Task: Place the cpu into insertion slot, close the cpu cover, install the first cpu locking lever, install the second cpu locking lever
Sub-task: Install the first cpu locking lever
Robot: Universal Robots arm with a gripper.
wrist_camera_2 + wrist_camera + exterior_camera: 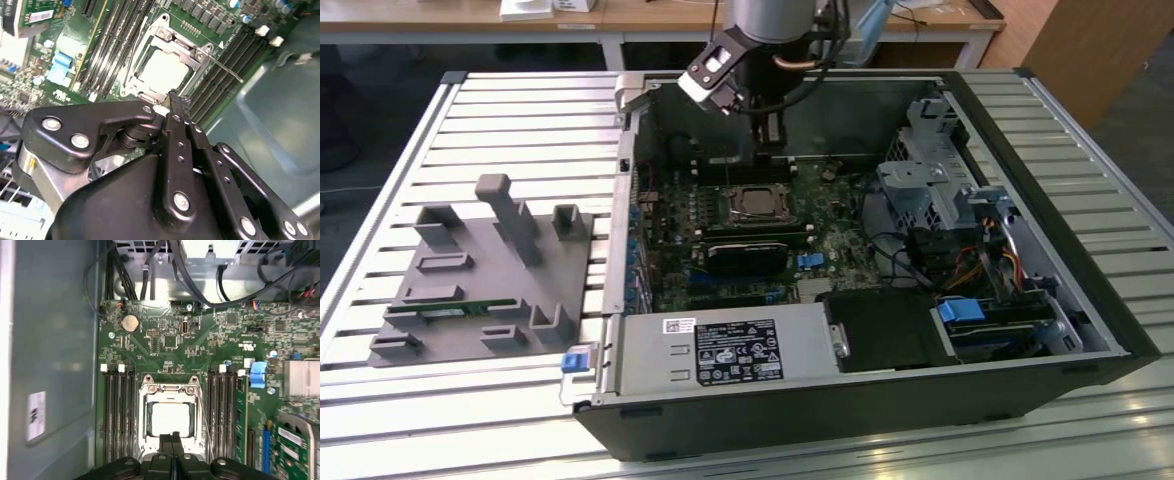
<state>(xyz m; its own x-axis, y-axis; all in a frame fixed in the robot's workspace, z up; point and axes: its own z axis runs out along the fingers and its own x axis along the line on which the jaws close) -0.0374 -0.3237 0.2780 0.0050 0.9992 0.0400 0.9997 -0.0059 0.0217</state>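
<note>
Black metal fingers of the gripper (172, 437) are seen pressed together, with only a thin seam between them and nothing clamped. Their tips are held just over the nearer edge of the socket; whether that edge is touched cannot be told.

Directly beyond the tips, in line with the seam, the cpu (170, 419) is seated flat in the socket, its pale silver top squared to the board. It is framed by the cpu cover (172, 392), which is judged to be lowered over it, since only the chip's middle is bare.

Along one side of the socket a thin wire locking lever (224, 67) is seen standing away from the frame. Its long axis runs roughly with the memory slots (235, 55) but is splayed out over them at its free end, so it is judged unlatched. Of the lever on the opposite side, it cannot be told whether it is hooked down.

Farther out, in the exterior view, the arm reaches down from the upper middle of the frame into the open computer case (854, 420), and the socket is seen just below the tips, near the frame's centre. A grey fixture (480, 270) is laid on the slatted table (454, 400) at the exterior view's left, well apart from the case's board.
</note>
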